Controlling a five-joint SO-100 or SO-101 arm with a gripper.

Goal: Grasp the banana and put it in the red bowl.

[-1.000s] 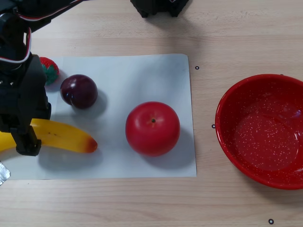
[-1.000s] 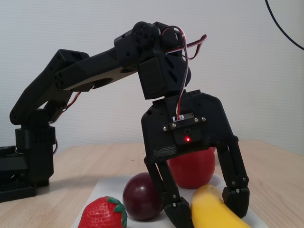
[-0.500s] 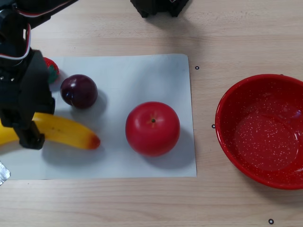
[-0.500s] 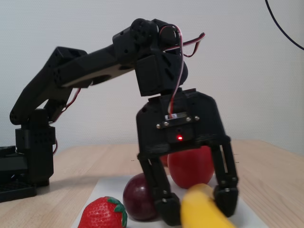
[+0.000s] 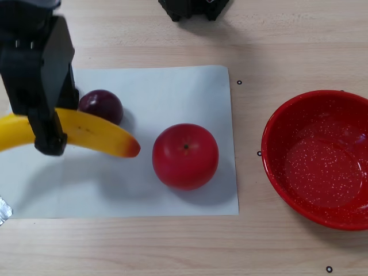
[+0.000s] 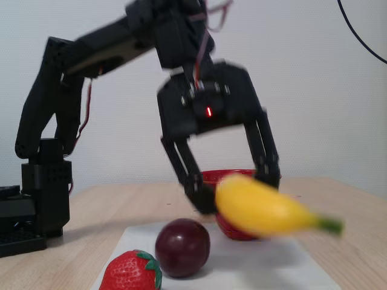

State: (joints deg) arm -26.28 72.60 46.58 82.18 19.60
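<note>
No words, labels, brand names or numbers can be read anywhere in either view; the only sign-like mark is a small glowing red light on the black hand (image 6: 233, 188) in the fixed view

Glossy yellow banana (image 5: 92, 133), glossy speckled red bowl (image 5: 318, 158), matt white paper sheet (image 5: 172, 95), pale wood-grain table (image 5: 172, 247)

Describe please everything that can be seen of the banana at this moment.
The banana is a long, curved, glossy yellow toy that looks like plastic, with an orange-red tip and a greenish stem end. The gripper is shut on it near its middle and holds it in the air above the white sheet, roughly level. In the other view its red tip points toward the red apple, without touching it. Motion blurs it in the fixed view.
</note>
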